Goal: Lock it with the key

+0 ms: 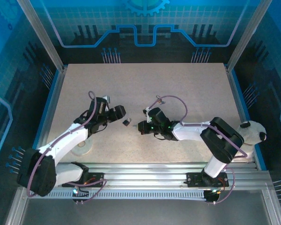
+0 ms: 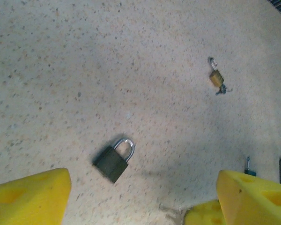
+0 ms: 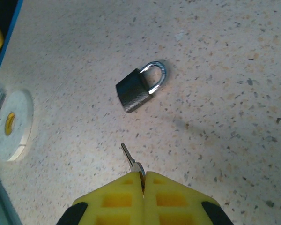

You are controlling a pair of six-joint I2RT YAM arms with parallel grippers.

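Well, from the top camera the dark padlock [image 1: 126, 122] lies on the speckled table [image 1: 145, 84], near the middle, between the two arms. The left gripper [image 1: 120, 112] is just beside it, with the padlock at about 5 o'clock from its tips. The right gripper [image 1: 143, 125] is near the padlock, at its 3 o'clock side. A white disc [image 1: 82, 149] lies at about 8 o'clock from the padlock, close to the left arm.

On the left wrist camera the left gripper [image 2: 143, 183] is wide open. Its yellow fingers [image 2: 30, 199] stand far apart in the lower corners, with nothing between them. The dark padlock [image 2: 113, 161] lies flat, apart from both fingers, with its shackle pointing to about 1 o'clock. A small brass padlock [image 2: 216, 77] lies well apart, at 2 o'clock from it.

On the right wrist camera the right gripper [image 3: 144, 177] is closed and pinches the key [image 3: 130, 158], whose blade sticks out toward 11 o'clock. The dark padlock [image 3: 138, 89] lies at 12 o'clock from the key, not touching it. The white disc [image 3: 13, 124] is at the 9 o'clock edge.
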